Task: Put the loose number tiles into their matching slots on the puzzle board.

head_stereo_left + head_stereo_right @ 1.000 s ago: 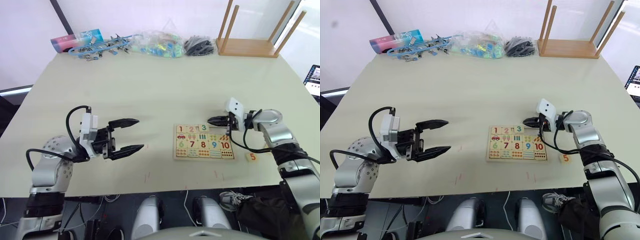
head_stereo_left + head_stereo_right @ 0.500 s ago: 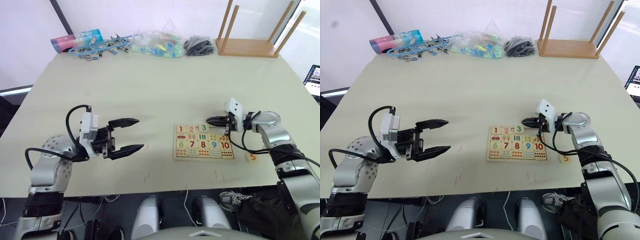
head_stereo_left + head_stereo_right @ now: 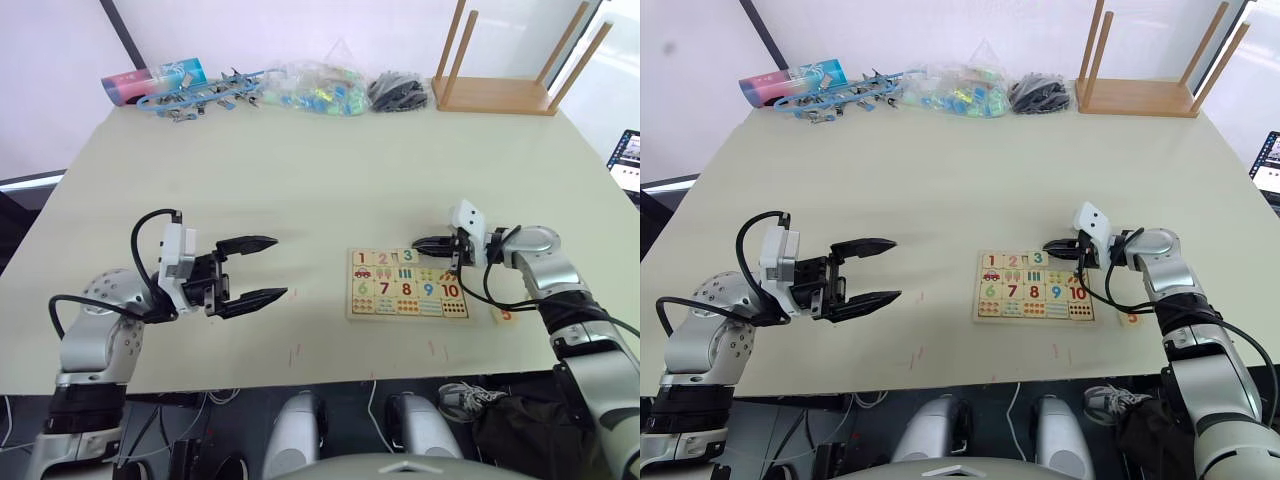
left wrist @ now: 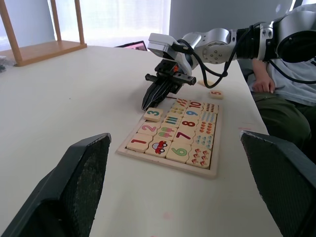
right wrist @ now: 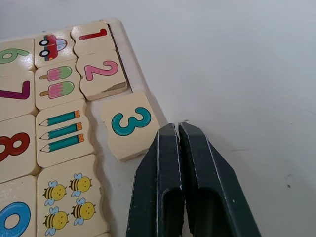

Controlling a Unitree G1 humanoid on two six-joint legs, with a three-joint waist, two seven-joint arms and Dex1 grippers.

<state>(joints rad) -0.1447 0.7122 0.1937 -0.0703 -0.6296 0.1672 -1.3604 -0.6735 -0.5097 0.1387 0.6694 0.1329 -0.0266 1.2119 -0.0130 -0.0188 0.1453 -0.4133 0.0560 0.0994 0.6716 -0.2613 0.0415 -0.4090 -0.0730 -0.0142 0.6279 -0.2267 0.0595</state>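
From the head camera, the puzzle board [image 3: 408,283] lies at centre right of the frame on the table [image 3: 300,170], most of its squares filled; the right gripper [image 3: 418,243] sits just beyond its upper edge, pinched together on nothing, while the left gripper [image 3: 275,268] hangs spread apart at centre left, well away from the board. A loose 5 tile [image 3: 503,313] rests off the board's lower right corner. In the left wrist view, the 3 tile [image 4: 153,114] sits askew, overhanging the board's left rim by the closed fingertips. In the right wrist view, that tile lies tilted, half out of its slot [image 5: 98,114] beside the 2. By my reckoning, 3 needs seating and 5 placing.
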